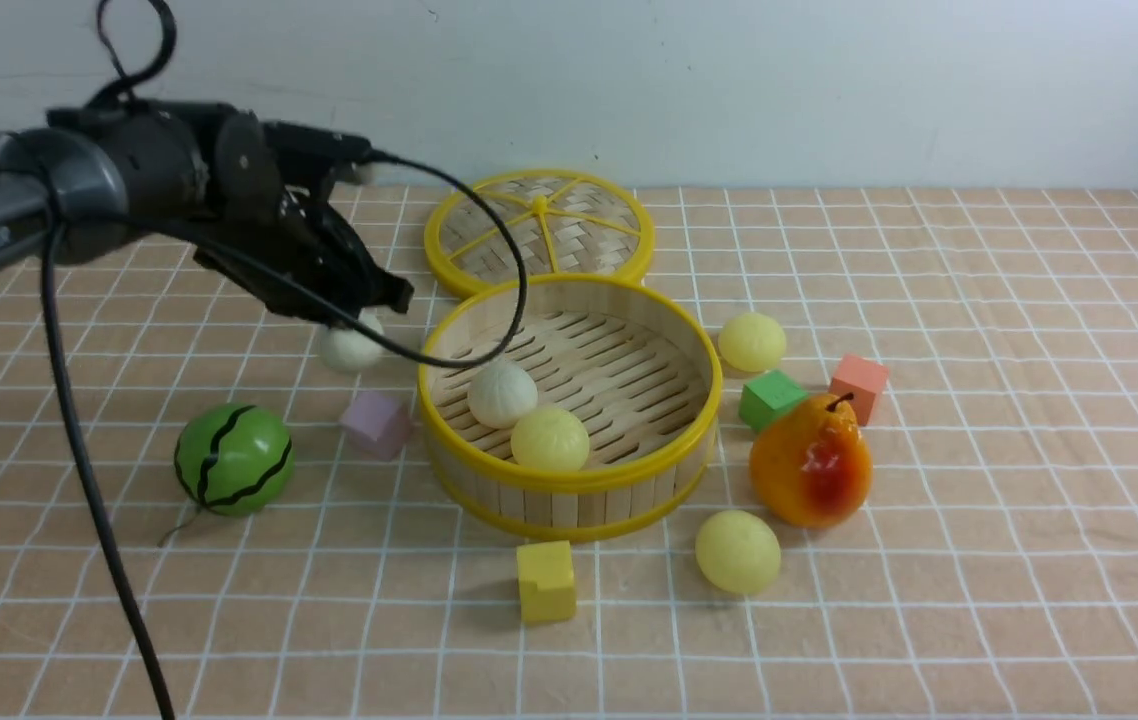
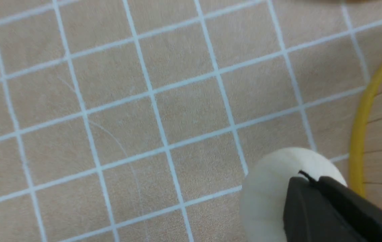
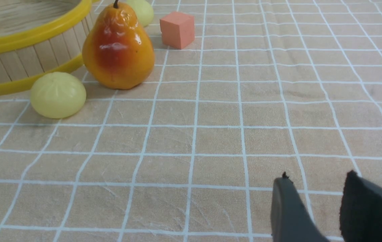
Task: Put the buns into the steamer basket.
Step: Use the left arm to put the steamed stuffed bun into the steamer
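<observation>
Peach checked cloth [image 1: 929, 600] covers the table, with a plain pale wall behind it. From where I stand, the left gripper [image 1: 359, 318] is angled down onto an off-white bun [image 1: 349, 350], its black jaws pressed together at the bun's top. The wrist camera shows the fingertips [image 2: 298, 201] pinching the bun's skin rather than spanning it, but it has a real hold. The steamer basket [image 1: 569, 485] sits just beside that gripper, close enough for a short carry. It already holds a second off-white bun [image 1: 502, 393] and a pale yellow bun [image 1: 550, 438].

On the far side of the basket from this gripper lie a yellow bun [image 1: 752, 341] by the green cube [image 1: 769, 398] and another yellow bun [image 1: 737, 550] near the pear [image 1: 811, 462]. Those look handier for the right gripper [image 3: 315, 178], which hovers low over bare cloth, jaws apart and empty.
</observation>
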### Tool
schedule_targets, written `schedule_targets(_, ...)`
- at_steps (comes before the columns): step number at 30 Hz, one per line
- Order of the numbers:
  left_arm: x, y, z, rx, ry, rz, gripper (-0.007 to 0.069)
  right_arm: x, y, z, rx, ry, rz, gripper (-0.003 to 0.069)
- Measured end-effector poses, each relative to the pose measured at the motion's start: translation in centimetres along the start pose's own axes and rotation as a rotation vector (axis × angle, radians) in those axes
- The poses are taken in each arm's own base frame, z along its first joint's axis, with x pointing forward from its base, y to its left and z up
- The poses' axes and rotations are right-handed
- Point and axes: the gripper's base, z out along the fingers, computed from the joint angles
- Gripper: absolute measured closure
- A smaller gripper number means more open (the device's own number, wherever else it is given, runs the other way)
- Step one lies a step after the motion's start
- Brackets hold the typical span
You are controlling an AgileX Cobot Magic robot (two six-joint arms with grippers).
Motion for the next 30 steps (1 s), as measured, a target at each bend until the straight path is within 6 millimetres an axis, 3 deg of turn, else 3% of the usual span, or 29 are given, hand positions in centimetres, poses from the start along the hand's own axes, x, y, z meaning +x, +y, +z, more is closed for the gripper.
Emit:
schedule_targets(1, -0.8, -0.3, -1.8, 0.004, -0.037, 0.002, 0.0638, 0.0, 0.0, 0.0, 0.0, 0.0, 0.0, 0.0418)
schedule_targets(2, -0.9, -0.4, -2.0, 0.007, -0.043, 0.002, 0.0638, 0.0, 0.0, 0.0, 0.0, 0.0, 0.0, 0.0418)
schedule_targets(3, -1.8, -1.3, -4.1, 0.021, -0.09, 0.016, 0.0638, 0.0, 0.0, 0.0, 0.0, 0.0, 0.0, 0.0418)
schedule_targets(7, -2.5, -4.6, -5.7, 0.081, -0.133, 0.09, 0.0638, 0.0, 0.0, 0.0, 0.0, 0.0, 0.0, 0.0418)
schedule_targets(11, -1.9, -6.5, -3.8, 0.116, -0.097, 0.122, 0.0638, 0.0, 0.0, 0.0, 0.0, 0.0, 0.0, 0.0418)
schedule_targets(17, -0.8, -7.0, 0.3, 0.13, -0.088, 0.11, 0.0638, 0.0, 0.0, 0.0, 0.0, 0.0, 0.0, 0.0418)
schedule_targets(30, -0.8, -7.8, 2.8, 0.197, -0.176, 0.087, 0.0638, 0.0, 0.0, 0.0, 0.0, 0.0, 0.0, 0.0418)
